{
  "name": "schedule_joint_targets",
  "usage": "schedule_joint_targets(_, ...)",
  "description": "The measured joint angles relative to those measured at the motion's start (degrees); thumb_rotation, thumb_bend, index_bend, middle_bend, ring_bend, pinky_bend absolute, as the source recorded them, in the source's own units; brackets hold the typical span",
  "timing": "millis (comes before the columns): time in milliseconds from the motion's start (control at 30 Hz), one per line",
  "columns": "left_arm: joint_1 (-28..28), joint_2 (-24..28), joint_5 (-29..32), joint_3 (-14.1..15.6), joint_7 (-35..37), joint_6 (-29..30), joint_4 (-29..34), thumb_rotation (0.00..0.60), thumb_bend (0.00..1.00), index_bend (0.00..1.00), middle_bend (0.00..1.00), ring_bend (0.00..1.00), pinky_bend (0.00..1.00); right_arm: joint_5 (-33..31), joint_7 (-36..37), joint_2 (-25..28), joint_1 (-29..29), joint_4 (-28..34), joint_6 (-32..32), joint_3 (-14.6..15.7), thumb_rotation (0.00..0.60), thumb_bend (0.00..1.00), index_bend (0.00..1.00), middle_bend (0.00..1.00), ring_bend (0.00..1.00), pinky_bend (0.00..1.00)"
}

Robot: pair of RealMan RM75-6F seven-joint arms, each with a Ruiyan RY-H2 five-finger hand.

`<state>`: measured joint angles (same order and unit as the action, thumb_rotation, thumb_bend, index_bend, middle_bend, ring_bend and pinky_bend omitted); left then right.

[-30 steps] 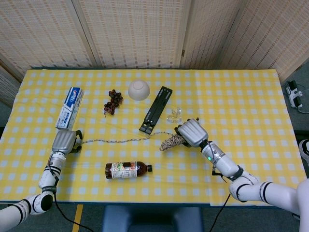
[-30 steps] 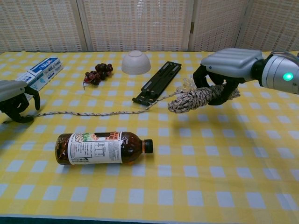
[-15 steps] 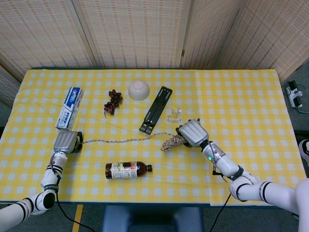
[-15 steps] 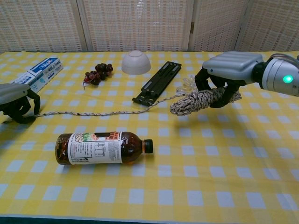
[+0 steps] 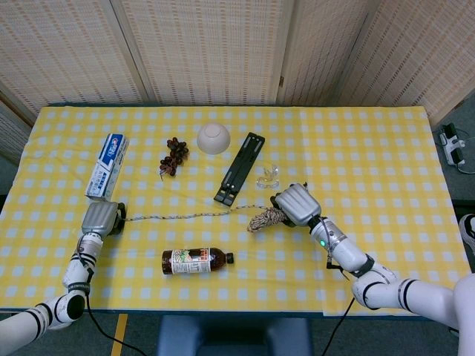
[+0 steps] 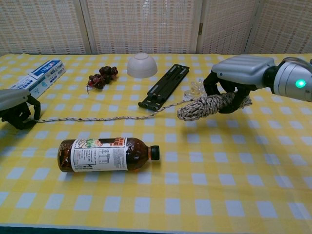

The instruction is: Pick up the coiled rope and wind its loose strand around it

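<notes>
The right hand [image 6: 237, 78] holds the coiled rope [image 6: 204, 106] above the table [image 6: 234, 165]; the left hand [image 6: 14, 105] grips its loose strand [image 6: 97, 118].

A yellow checked table [image 5: 371, 148] stands before woven folding screens [image 5: 208, 44].

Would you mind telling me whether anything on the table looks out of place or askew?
The brown bottle lies on its side near the front edge of the table, cap on, nothing spilled. The white bowl sits upside down at the back. The rope's loose strand stretches across the cloth between the two hands, which fits the task.
</notes>
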<state>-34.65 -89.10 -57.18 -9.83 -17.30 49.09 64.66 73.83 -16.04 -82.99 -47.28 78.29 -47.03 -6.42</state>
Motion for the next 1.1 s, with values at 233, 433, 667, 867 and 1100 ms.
schedule_joint_targets(233, 0.54, 1.24, -2.68, -0.23, 2.31, 2.94, 1.81, 0.600, 0.56, 0.67, 0.90, 0.82, 0.75, 1.32, 5.51, 0.37, 0.86, 0.91, -1.43, -0.40, 0.600, 0.65, 0.81, 0.64, 0.68, 0.55)
schedule_joint_targets(433, 1.27, 5.86, -5.70, -1.24, 5.01, 6.23, 9.03, 0.600, 0.56, 0.67, 0.90, 0.82, 0.76, 5.05, 13.18, 0.99, 2.05, 2.34, -4.53, -0.58, 0.600, 0.66, 0.83, 0.67, 0.71, 0.57)
schedule_joint_targets(667, 0.98, 15.36, -8.59, -3.97, 6.48, 8.48, 23.72, 0.600, 0.56, 0.67, 0.90, 0.82, 0.76, 9.07, 19.76, 2.07, 2.83, 8.00, -8.06, -1.19, 0.600, 0.67, 0.87, 0.70, 0.75, 0.62)
schedule_joint_targets(867, -1.35, 22.71, -8.62, -7.83, 6.51, 8.18, 35.91, 0.600, 0.57, 0.67, 0.90, 0.82, 0.76, 8.32, 18.47, 0.32, 1.84, 10.95, -7.51, -2.27, 0.600, 0.68, 0.88, 0.71, 0.76, 0.63)
schedule_joint_targets(1100, -5.76, 25.58, -6.16, -11.12, 4.74, 7.21, 44.02, 0.600, 0.57, 0.67, 0.90, 0.82, 0.76, 1.98, 13.80, -3.09, 0.00, 12.95, -4.94, -4.30, 0.600, 0.68, 0.89, 0.72, 0.77, 0.65)
